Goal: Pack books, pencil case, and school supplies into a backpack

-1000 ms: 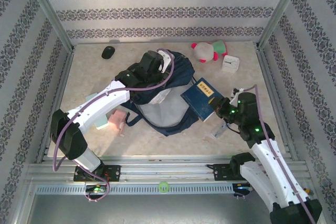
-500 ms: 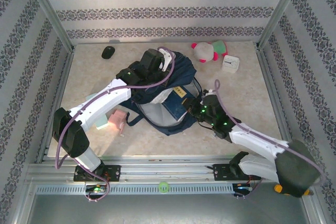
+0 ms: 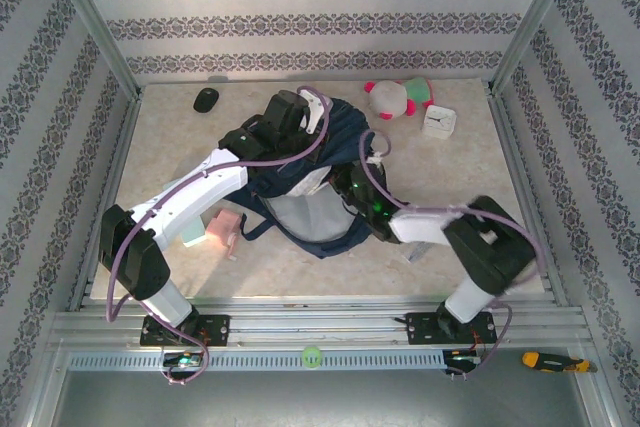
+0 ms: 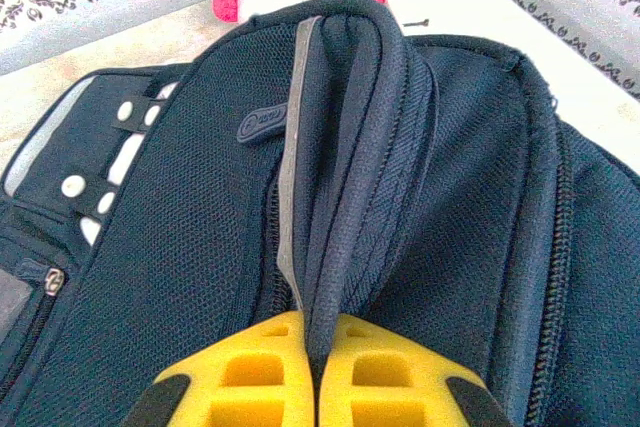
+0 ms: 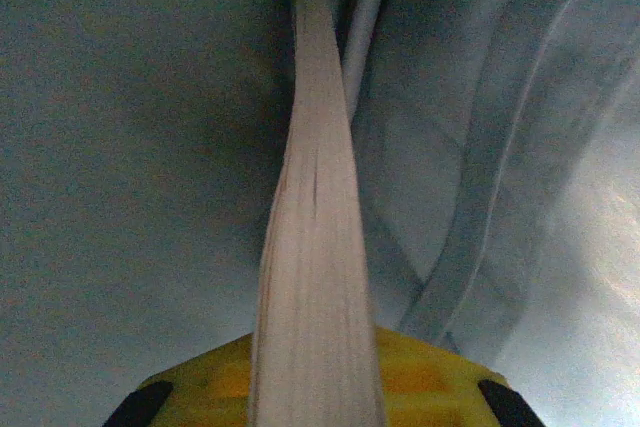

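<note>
Right wrist: we see right gripper (image 5: 316, 387) clamping book (image 5: 315, 197), now moved inside backpack (image 3: 345, 132).
Left gripper (image 4: 316, 372): pinches backpack top.

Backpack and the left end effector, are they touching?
Touching. The left wrist view shows the left end effector pinched shut on a fold of the backpack, with the navy fabric running right between its yellow pads.

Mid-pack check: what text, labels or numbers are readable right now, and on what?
Nothing reads clearly.
Oval logo tab on the backpack: lettering too blurred to read.
Clock: dial marks too small to read.
Book: page edge faces the camera, no lettering visible.
</note>
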You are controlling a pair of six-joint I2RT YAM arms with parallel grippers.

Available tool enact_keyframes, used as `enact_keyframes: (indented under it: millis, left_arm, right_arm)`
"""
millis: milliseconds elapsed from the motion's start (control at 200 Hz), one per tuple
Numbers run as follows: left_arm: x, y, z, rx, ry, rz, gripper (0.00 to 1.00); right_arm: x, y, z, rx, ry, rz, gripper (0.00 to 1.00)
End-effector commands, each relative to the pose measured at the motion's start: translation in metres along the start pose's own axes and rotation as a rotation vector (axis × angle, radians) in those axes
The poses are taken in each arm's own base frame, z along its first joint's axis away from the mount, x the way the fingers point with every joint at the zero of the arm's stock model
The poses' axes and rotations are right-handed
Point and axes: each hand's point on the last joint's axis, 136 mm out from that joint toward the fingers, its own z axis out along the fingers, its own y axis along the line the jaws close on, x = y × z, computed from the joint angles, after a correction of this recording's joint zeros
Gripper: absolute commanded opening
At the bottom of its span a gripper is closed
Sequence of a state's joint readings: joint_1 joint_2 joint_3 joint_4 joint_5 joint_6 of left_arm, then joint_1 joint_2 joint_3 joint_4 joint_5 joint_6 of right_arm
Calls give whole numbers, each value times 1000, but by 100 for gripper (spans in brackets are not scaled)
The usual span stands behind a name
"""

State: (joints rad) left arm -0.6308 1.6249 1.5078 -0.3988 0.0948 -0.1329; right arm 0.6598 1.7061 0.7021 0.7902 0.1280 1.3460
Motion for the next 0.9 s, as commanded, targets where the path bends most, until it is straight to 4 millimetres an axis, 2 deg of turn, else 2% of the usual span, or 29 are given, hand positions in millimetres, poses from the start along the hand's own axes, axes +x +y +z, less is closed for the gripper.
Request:
enact_keyframes:
  millis: [0, 75, 150, 275, 365, 580, 595, 690, 809, 894]
  left_arm:
    - [-76, -13, -43, 75, -277, -17, 0]
    - [-79, -14, -46, 84, -290, -17, 0]
    - [-80, -14, -48, 82, -296, -14, 0]
    - [-80, -11, -48, 69, -295, -18, 0]
    - [-78, -8, -50, 53, -292, -18, 0]
    - [-67, 3, -46, 8, -273, -18, 0]
    - [-66, 3, -45, 7, -271, -20, 0]
    - [-61, 5, -42, -2, -260, -24, 0]
    - [-53, 7, -37, -5, -244, -31, 0]
    - [-42, 7, -31, -2, -215, -29, 0]
  right_arm:
    - [-16, 20, 17, -114, -74, 94, 0]
    - [-13, 14, 26, -95, -72, 92, 0]
    - [-11, 3, 34, -62, -68, 94, 6]
    - [-6, -23, 45, 10, -33, 134, 29]
    - [-3, -36, 41, 47, -12, 147, 42]
    - [-3, -43, 3, 109, 23, 100, 51]
    - [-2, -49, 0, 135, 30, 95, 51]
    - [-1, -57, -24, 170, 48, 91, 53]
    - [0, -59, -55, 166, 73, 68, 55]
    - [-4, -50, -79, 128, 73, 40, 55]
